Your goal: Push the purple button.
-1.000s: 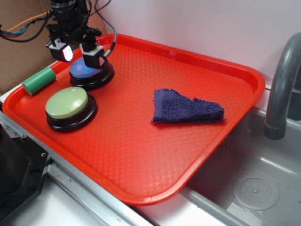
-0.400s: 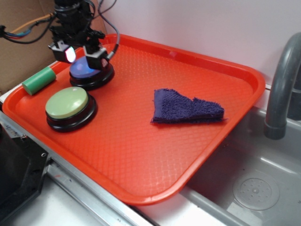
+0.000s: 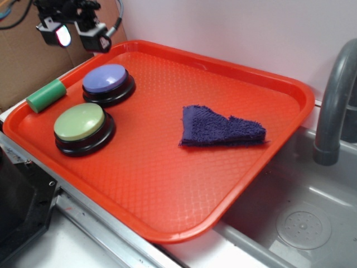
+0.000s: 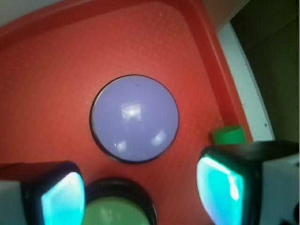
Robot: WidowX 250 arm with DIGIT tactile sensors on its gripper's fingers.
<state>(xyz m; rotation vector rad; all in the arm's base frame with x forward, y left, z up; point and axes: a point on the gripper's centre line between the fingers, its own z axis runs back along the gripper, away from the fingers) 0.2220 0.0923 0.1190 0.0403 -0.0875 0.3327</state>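
The purple button [image 3: 105, 78] [image 4: 134, 118], a periwinkle dome on a black base, sits at the back left of the red tray [image 3: 167, 184]. My gripper [image 3: 75, 36] [image 4: 140, 197] hangs in the air above and behind it, well clear of its top. Its two fingers [image 4: 220, 185] stand apart with nothing between them, so it is open. In the wrist view the button lies fully uncovered ahead of the fingertips.
A light green button [image 3: 80, 122] [image 4: 117, 213] stands in front of the purple one. A green cylinder [image 3: 46, 95] [image 4: 228, 135] lies at the tray's left rim. A dark blue cloth [image 3: 220, 128] rests mid-tray. A grey faucet [image 3: 334, 100] and sink are at the right.
My gripper has lifted off the purple button and moved up and back to the left; the button's top now shows in full.
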